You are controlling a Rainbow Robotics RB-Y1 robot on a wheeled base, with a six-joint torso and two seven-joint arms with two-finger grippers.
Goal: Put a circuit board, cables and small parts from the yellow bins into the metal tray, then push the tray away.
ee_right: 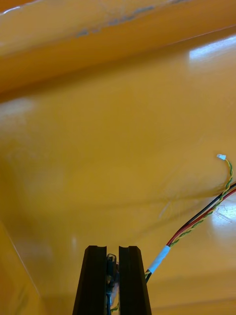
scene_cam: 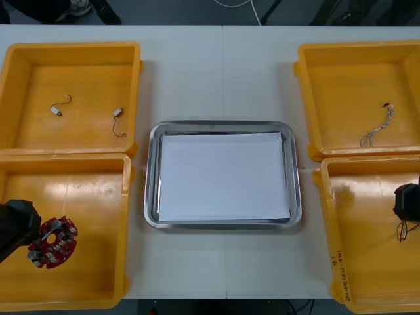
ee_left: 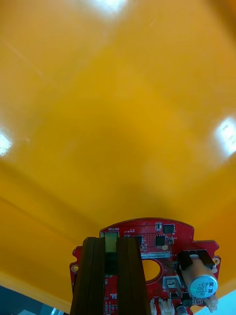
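Observation:
In the near left yellow bin (scene_cam: 92,262), my left gripper (scene_cam: 16,226) holds the round red circuit board (scene_cam: 54,241) by its edge. The left wrist view shows the left gripper (ee_left: 112,241) shut on the board (ee_left: 157,241), which hangs just above the orange floor. At the table's right edge, over the near right bin (scene_cam: 367,249), my right gripper (scene_cam: 407,200) has the red and yellow cable (scene_cam: 403,231) trailing below it. In the right wrist view the right gripper (ee_right: 112,251) is shut on the cable's end, and the cable (ee_right: 196,224) runs off to one side. The metal tray (scene_cam: 223,126), white inside, lies between the bins.
The far left bin (scene_cam: 26,79) holds two small metal parts (scene_cam: 59,108) (scene_cam: 118,119). A twisted blue and white cable (scene_cam: 377,128) lies in the far right bin (scene_cam: 341,85). Bare table runs beyond the tray to the far edge.

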